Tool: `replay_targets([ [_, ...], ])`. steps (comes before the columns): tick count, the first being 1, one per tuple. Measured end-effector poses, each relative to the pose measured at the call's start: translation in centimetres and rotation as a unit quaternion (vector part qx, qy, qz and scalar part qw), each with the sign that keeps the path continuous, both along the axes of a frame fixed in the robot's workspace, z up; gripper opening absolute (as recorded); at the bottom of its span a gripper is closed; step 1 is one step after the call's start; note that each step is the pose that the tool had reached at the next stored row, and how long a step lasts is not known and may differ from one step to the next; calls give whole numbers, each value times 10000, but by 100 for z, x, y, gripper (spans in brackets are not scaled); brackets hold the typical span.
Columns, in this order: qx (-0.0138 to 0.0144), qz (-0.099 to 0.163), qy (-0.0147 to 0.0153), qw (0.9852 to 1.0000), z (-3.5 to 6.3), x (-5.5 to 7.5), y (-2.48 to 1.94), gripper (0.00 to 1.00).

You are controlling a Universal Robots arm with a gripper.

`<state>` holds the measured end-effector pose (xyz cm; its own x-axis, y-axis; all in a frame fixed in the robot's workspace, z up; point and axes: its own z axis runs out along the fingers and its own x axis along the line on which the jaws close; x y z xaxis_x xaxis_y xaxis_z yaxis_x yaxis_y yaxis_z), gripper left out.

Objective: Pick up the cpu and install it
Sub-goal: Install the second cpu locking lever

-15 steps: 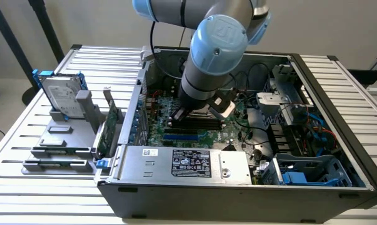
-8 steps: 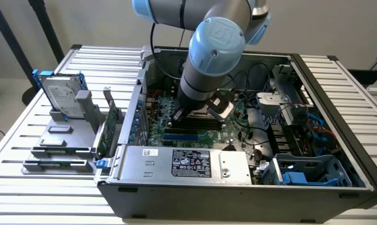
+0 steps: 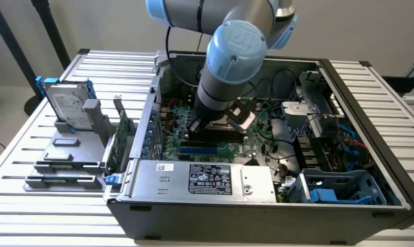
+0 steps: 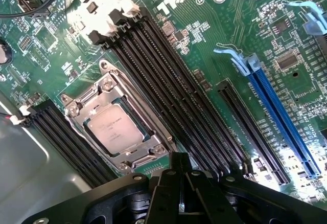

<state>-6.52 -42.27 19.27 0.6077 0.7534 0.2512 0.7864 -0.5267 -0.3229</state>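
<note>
1. The worktop under me is built of pale metal slats running side to side, with dark gaps between them.
2. An open computer case sits directly on the worktop and takes up most of the exterior view's right; its open side faces up.
3. A grey holder stands on the slats just beside the case, on the exterior view's left.
4. A silver hard drive with blue brackets stands upright in the holder's far end.
5. A long green circuit card stands on edge between the holder and the case wall.
</note>
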Motion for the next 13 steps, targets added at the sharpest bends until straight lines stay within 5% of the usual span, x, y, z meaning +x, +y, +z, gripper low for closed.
replay_targets([
  [13, -15, 0, 0, 10000, -37, -6, 41, 11],
])
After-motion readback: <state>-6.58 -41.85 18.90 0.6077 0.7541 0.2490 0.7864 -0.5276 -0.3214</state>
